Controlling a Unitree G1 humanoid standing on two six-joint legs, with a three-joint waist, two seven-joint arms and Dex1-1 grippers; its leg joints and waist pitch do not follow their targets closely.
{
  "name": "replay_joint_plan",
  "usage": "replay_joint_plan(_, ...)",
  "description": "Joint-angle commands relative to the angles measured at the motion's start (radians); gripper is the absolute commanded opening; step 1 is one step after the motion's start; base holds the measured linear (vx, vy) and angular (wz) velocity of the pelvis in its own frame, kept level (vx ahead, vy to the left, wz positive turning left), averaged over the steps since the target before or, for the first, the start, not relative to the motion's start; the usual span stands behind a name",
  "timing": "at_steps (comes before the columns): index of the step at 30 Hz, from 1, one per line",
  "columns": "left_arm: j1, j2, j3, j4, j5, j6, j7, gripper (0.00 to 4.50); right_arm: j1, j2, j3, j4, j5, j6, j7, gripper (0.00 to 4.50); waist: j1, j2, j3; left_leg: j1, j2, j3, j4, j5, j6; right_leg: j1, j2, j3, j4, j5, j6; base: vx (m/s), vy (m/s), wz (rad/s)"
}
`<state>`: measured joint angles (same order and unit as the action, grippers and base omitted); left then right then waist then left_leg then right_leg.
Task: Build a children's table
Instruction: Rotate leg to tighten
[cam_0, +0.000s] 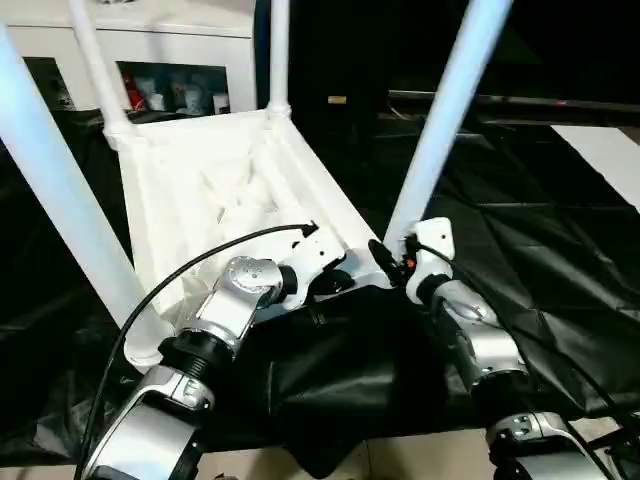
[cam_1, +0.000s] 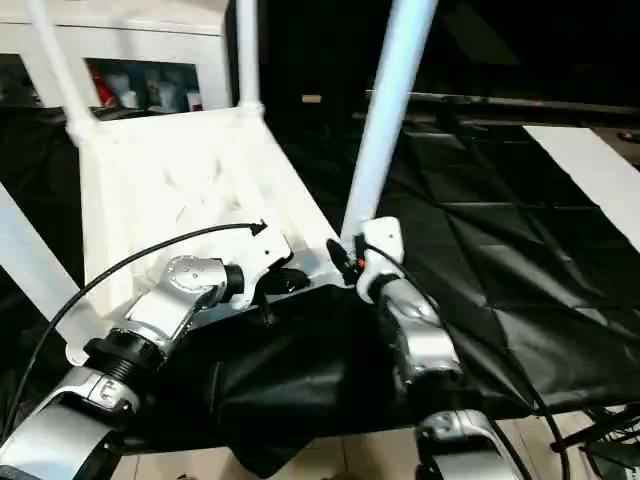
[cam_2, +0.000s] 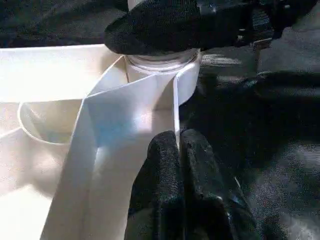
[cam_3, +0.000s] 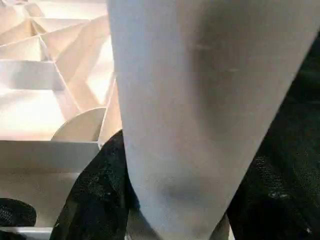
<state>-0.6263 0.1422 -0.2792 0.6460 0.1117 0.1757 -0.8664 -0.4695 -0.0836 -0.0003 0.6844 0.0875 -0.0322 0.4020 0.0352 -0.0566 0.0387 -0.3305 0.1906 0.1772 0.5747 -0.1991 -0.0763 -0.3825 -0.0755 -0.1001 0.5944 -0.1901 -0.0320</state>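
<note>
Your left fingers (cam_2: 172, 165) are pinching the tabletop (cam_0: 230, 190) rim, just before the corner socket (cam_2: 162, 70). Your right fingers (cam_3: 95, 195) are closing around the near-right leg (cam_0: 445, 115) standing in it. Three other legs are standing beyond.

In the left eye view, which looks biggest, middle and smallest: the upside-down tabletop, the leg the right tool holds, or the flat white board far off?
1. Tabletop, biggest.
2. Leg at the right tool.
3. Flat white board, smallest, though it lies farther away and is cut off at the edge, so it may really be bigger.
</note>
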Motion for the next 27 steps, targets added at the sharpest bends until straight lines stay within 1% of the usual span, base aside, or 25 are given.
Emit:
replay_joint_plan(1,0.020,-0.043,-0.073,-0.025,-0.040,-0.023,-0.102,0.00,0.015,0.039,0.075,0.017,0.020,0.026,0.098,2.73,0.008,0.009,-0.042,-0.011,0.047,-0.022,-0.074,-0.268,0.040,0.035,-0.088,0.064,-0.097,-0.394,-0.124,0.000,0.000,0.00)
replay_joint_plan(2,0.029,-0.022,-0.071,-0.042,-0.054,-0.023,-0.149,0.00,0.024,0.011,0.079,-0.020,0.043,0.033,0.179,2.79,0.009,0.008,-0.043,-0.011,0.047,-0.021,-0.073,-0.256,0.043,0.035,-0.087,0.064,-0.095,-0.374,-0.129,0.000,0.000,0.00)
replay_joint_plan(3,0.035,-0.003,-0.070,-0.056,-0.061,-0.020,-0.180,0.00,0.034,-0.019,0.089,-0.051,0.055,0.038,0.250,2.91,0.012,0.008,-0.046,-0.012,0.049,-0.019,-0.072,-0.232,0.054,0.040,-0.087,0.065,-0.087,-0.318,-0.148,0.000,0.000,0.00)
replay_joint_plan(4,0.038,0.007,-0.069,-0.062,-0.064,-0.017,-0.195,0.00,0.040,-0.035,0.096,-0.067,0.060,0.040,0.288,3.03,0.016,0.008,-0.050,-0.014,0.050,-0.016,-0.068,-0.182,0.070,0.044,-0.085,0.067,-0.076,-0.227,-0.172,0.000,0.000,0.00)
replay_joint_plan(5,0.040,0.014,-0.069,-0.067,-0.068,-0.019,-0.209,0.00,0.044,-0.049,0.100,-0.074,0.063,0.040,0.316,3.03,0.017,0.009,-0.050,-0.014,0.050,-0.015,-0.067,-0.162,0.078,0.043,-0.085,0.067,-0.072,-0.185,-0.185,0.051,-0.011,0.02)
replay_joint_plan(6,0.048,0.041,-0.069,-0.086,-0.084,-0.017,-0.262,0.00,0.058,-0.105,0.116,-0.106,0.077,0.043,0.428,3.03,0.019,0.008,-0.052,-0.015,0.049,-0.014,-0.064,-0.129,0.092,0.048,-0.082,0.066,-0.063,-0.113,-0.210,0.051,-0.011,0.02)
replay_joint_plan(7,0.050,0.051,-0.069,-0.093,-0.090,-0.013,-0.282,0.00,0.063,-0.126,0.120,-0.114,0.082,0.041,0.474,3.03,0.023,0.007,-0.055,-0.016,0.049,-0.013,-0.060,-0.095,0.112,0.053,-0.082,0.065,-0.054,-0.048,-0.229,0.000,0.000,0.00)
replay_joint_plan(8,0.059,0.073,-0.073,-0.113,-0.106,-0.012,-0.332,0.00,0.074,-0.164,0.130,-0.140,0.094,0.046,0.543,3.03,0.026,0.004,-0.054,-0.016,0.047,-0.011,-0.058,-0.083,0.129,0.054,-0.082,0.065,-0.051,-0.017,-0.244,0.000,0.000,0.00)
replay_joint_plan(9,0.062,0.080,-0.074,-0.120,-0.111,-0.012,-0.347,0.00,0.077,-0.174,0.132,-0.148,0.097,0.047,0.562,3.03,0.030,0.005,-0.052,-0.016,0.049,-0.010,-0.059,-0.081,0.138,0.054,-0.084,0.066,-0.052,-0.021,-0.247,0.000,0.000,0.00)
replay_joint_plan(10,0.071,0.101,-0.078,-0.141,-0.126,-0.004,-0.393,0.00,0.086,-0.207,0.138,-0.170,0.107,0.050,0.620,3.03,0.032,0.004,-0.051,-0.013,0.050,-0.010,-0.059,-0.088,0.138,0.054,-0.085,0.065,-0.055,-0.034,-0.248,0.000,0.000,0.00)
replay_joint_plan(11,0.077,0.118,-0.081,-0.156,-0.134,0.005,-0.425,0.00,0.092,-0.233,0.144,-0.186,0.114,0.056,0.660,3.03,0.033,0.005,-0.051,-0.015,0.051,-0.011,-0.059,-0.093,0.137,0.054,-0.086,0.065,-0.053,-0.047,-0.249,0.000,0.000,0.00)
replay_joint_plan(12,0.081,0.134,-0.085,-0.168,-0.138,0.016,-0.453,0.00,0.097,-0.255,0.148,-0.197,0.120,0.059,0.700,3.03,0.035,0.004,-0.048,-0.012,0.053,-0.011,-0.062,-0.114,0.127,0.052,-0.085,0.064,-0.059,-0.102,-0.241,0.000,0.000,0.00)
replay_joint_plan(13,0.088,0.161,-0.091,-0.187,-0.147,0.041,-0.495,0.00,0.104,-0.287,0.156,-0.214,0.126,0.068,0.754,3.03,0.035,0.005,-0.047,-0.011,0.053,-0.011,-0.063,-0.120,0.123,0.050,-0.084,0.064,-0.060,-0.120,-0.240,0.000,0.000,0.00)
replay_joint_plan(14,0.092,0.176,-0.095,-0.198,-0.152,0.055,-0.518,0.00,0.108,-0.304,0.160,-0.223,0.129,0.073,0.784,3.03,0.038,0.006,-0.046,-0.008,0.055,-0.012,-0.065,-0.139,0.111,0.049,-0.084,0.064,-0.063,-0.151,-0.234,0.000,0.000,0.00)
replay_joint_plan(15,0.096,0.189,-0.096,-0.207,-0.156,0.066,-0.537,0.00,0.111,-0.318,0.163,-0.231,0.129,0.076,0.806,3.03,0.039,0.005,-0.045,-0.008,0.055,-0.011,-0.065,-0.141,0.106,0.048,-0.084,0.065,-0.064,-0.162,-0.231,0.000,0.000,0.00)
replay_joint_plan(16,0.096,0.189,-0.096,-0.207,-0.156,0.066,-0.537,0.00,0.111,-0.318,0.163,-0.231,0.129,0.076,0.806,3.03,0.042,0.006,-0.043,-0.008,0.055,-0.010,-0.066,-0.154,0.099,0.047,-0.083,0.065,-0.066,-0.181,-0.228,0.000,0.000,0.00)
replay_joint_plan(17,0.101,0.209,-0.097,-0.220,-0.165,0.083,-0.563,0.00,0.113,-0.341,0.174,-0.242,0.129,0.089,0.837,3.03,0.047,0.008,-0.043,-0.005,0.056,-0.010,-0.067,-0.160,0.089,0.047,-0.084,0.064,-0.067,-0.195,-0.224,0.000,0.000,0.00)
replay_joint_plan(20,0.105,0.223,-0.095,-0.227,-0.170,0.087,-0.578,0.00,0.113,-0.353,0.185,-0.247,0.127,0.093,0.862,3.03,0.053,0.005,-0.044,-0.007,0.055,-0.010,-0.066,-0.145,0.082,0.047,-0.083,0.065,-0.066,-0.191,-0.214,0.000,0.000,0.00)
replay_joint_plan(22,0.107,0.227,-0.093,-0.230,-0.171,0.086,-0.581,0.00,0.114,-0.355,0.191,-0.252,0.129,0.101,0.872,2.77,0.053,0.004,-0.046,-0.008,0.054,-0.010,-0.064,-0.129,0.080,0.049,-0.083,0.065,-0.063,-0.174,-0.214,0.000,0.000,0.00)
replay_joint_plan(24,0.108,0.229,-0.090,-0.233,-0.172,0.087,-0.578,0.00,0.117,-0.354,0.193,-0.258,0.134,0.110,0.878,2.77,0.053,0.004,-0.047,-0.009,0.052,-0.010,-0.063,-0.117,0.082,0.049,-0.083,0.064,-0.061,-0.156,-0.218,0.000,0.000,0.00)
replay_joint_plan(25,0.107,0.227,-0.088,-0.235,-0.174,0.086,-0.570,0.00,0.122,-0.352,0.194,-0.266,0.140,0.122,0.884,2.66,0.054,0.002,-0.047,-0.010,0.052,-0.010,-0.063,-0.113,0.085,0.050,-0.083,0.064,-0.061,-0.149,-0.217,0.000,0.000,0.00)
replay_joint_plan(26,0.107,0.227,-0.087,-0.237,-0.175,0.086,-0.565,0.00,0.125,-0.352,0.196,-0.271,0.142,0.126,0.887,2.50,0.054,0.004,-0.047,-0.009,0.052,-0.010,-0.063,-0.111,0.086,0.049,-0.082,0.064,-0.061,-0.152,-0.217,0.000,0.000,0.00)
replay_joint_plan(27,0.107,0.224,-0.087,-0.236,-0.174,0.082,-0.557,0.00,0.128,-0.351,0.197,-0.274,0.143,0.128,0.887,2.50,0.053,0.003,-0.047,-0.009,0.052,-0.010,-0.063,-0.113,0.085,0.049,-0.082,0.064,-0.061,-0.155,-0.215,0.000,0.000,0.00)
